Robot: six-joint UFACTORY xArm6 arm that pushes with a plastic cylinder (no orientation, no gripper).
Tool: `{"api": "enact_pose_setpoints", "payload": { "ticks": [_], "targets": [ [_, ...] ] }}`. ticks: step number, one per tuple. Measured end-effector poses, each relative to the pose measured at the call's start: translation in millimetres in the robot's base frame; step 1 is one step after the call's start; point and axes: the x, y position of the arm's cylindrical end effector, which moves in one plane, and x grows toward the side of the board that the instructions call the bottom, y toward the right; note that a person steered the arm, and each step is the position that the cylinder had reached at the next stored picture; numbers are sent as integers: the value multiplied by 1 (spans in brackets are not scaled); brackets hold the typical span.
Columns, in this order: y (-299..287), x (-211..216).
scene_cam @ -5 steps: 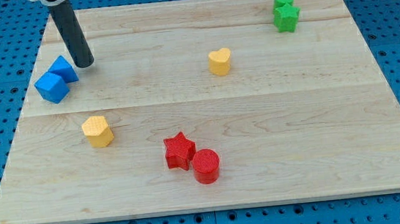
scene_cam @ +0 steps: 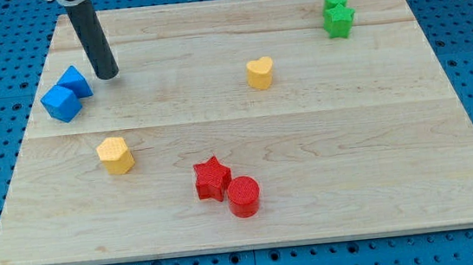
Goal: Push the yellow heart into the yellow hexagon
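The yellow heart (scene_cam: 259,73) lies on the wooden board (scene_cam: 326,159), right of centre toward the view's top. The yellow hexagon (scene_cam: 115,155) lies at the view's left, below the middle. My tip (scene_cam: 108,75) rests on the board at the view's upper left, just right of two blue blocks. It is far to the left of the heart and well above the hexagon. It touches neither yellow block.
Two blue blocks (scene_cam: 66,93) sit together at the view's left edge. A red star (scene_cam: 212,178) and a red cylinder (scene_cam: 243,196) touch near the bottom centre. Two green blocks (scene_cam: 337,14) sit at the top right.
My tip has moved slightly to the view's right, away from the blue blocks. No block has moved.
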Motion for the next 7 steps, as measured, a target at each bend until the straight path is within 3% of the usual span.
{"api": "enact_pose_setpoints", "payload": {
  "ticks": [7],
  "targets": [
    [51, 0]
  ]
}}
